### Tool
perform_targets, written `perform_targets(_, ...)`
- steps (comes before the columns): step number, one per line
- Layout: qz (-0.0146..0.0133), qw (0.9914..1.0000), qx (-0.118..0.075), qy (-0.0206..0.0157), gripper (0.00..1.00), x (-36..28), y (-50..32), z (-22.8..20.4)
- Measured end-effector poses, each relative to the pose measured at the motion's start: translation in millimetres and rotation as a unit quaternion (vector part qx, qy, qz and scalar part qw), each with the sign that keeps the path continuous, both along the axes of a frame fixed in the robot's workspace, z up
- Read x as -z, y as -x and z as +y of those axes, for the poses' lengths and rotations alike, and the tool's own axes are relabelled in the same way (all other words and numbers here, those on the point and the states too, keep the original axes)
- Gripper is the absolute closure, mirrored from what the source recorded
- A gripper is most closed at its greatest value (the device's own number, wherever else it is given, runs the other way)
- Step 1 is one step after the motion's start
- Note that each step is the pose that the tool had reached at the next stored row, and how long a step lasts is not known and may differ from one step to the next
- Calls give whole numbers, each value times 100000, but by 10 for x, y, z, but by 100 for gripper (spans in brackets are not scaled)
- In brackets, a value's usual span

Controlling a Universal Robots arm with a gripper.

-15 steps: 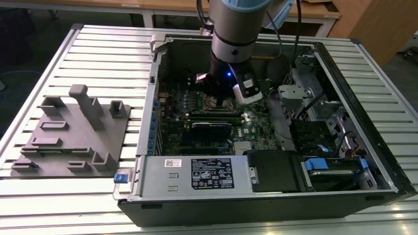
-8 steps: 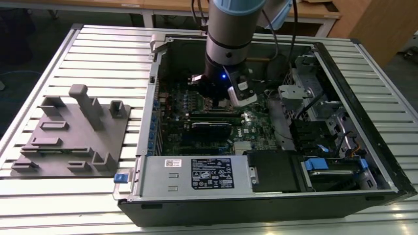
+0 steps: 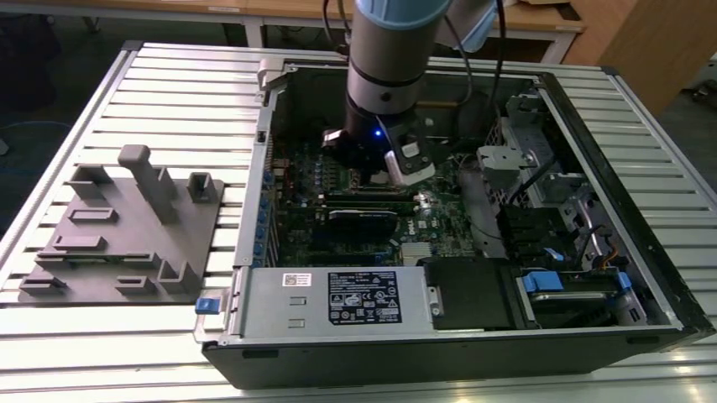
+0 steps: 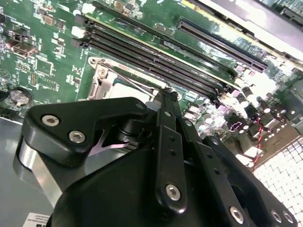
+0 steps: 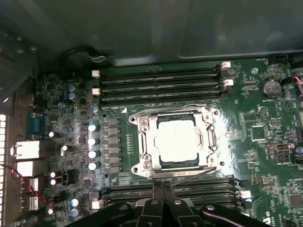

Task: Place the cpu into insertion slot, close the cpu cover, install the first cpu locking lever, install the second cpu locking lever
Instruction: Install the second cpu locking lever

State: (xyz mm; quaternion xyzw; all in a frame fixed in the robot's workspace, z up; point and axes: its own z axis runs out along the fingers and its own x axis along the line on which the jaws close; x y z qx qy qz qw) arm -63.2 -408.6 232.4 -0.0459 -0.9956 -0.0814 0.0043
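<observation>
You see the cpu [image 5: 176,140] seated in the insertion slot [image 5: 163,163], the cpu cover [image 5: 147,142] down around it; your pincer [image 5: 163,189] hangs clenched, empty, just beside.

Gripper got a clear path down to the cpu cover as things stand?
Probably yes. In the first wrist view the cpu cover lies closed over the cpu, nothing above it, and the gripper hangs just beside the socket inside the open case.

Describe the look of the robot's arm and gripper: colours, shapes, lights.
The arm is a thick grey cylinder with a pale blue cap at its joint, narrowing to a black wrist unit where a small blue light glows. The gripper is matte black, built of flat linkage bars pinned with silvery screws.
</observation>
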Motion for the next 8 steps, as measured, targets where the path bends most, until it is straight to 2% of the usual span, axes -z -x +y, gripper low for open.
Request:
perform_targets(5, 9, 100000, -3, -111, 90, 7, 20, -19)
perform_targets(8, 5, 99999, 4, -505, 90, 7, 21, -66)
